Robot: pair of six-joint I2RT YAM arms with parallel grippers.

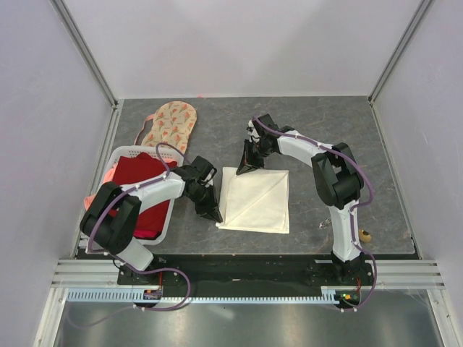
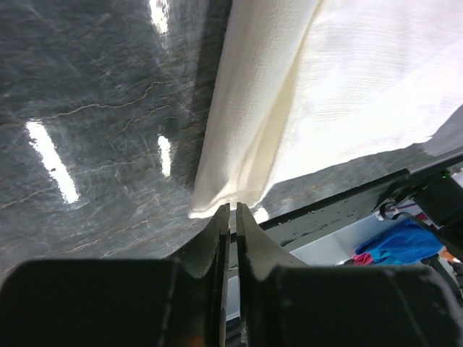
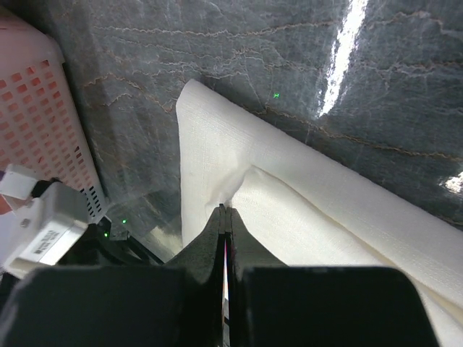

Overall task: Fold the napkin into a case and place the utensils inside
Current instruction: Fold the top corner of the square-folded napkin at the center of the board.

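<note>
While 6 o'clock marks the arm bases and 12 o'clock the far wall, table [image 1: 347, 130]: dark grey marbled top; glare streaks show on it in both wrist views
Brown lump [image 1: 365, 235]: small and round; at 4 o'clock near the table's front edge, beside the right arm's base; well apart from the cloth
Left gripper [image 1: 216, 215]: at 7 o'clock of the napkin, tips down at its near-left corner; only a thin slit shows between the fingers; the corner's layered edge meets the tips, but whether it is pinched I cannot tell
Napkin [image 1: 257, 199]: cream-white; lies flat at the table's middle as a near-square, with a diagonal fold edge running from near left to far right
Basket [image 1: 124, 153]: white plastic with slotted walls; at 9 o'clock, left of the napkin; a red cloth [image 1: 141, 181] fills it
Right gripper [image 1: 244, 170]: at 11 o'clock of the napkin, on its far-left corner; fingers pressed together on a puckered pinch of the top layer
Floral cloth [image 1: 170, 123]: peach print; at 11 o'clock beyond the basket
</note>
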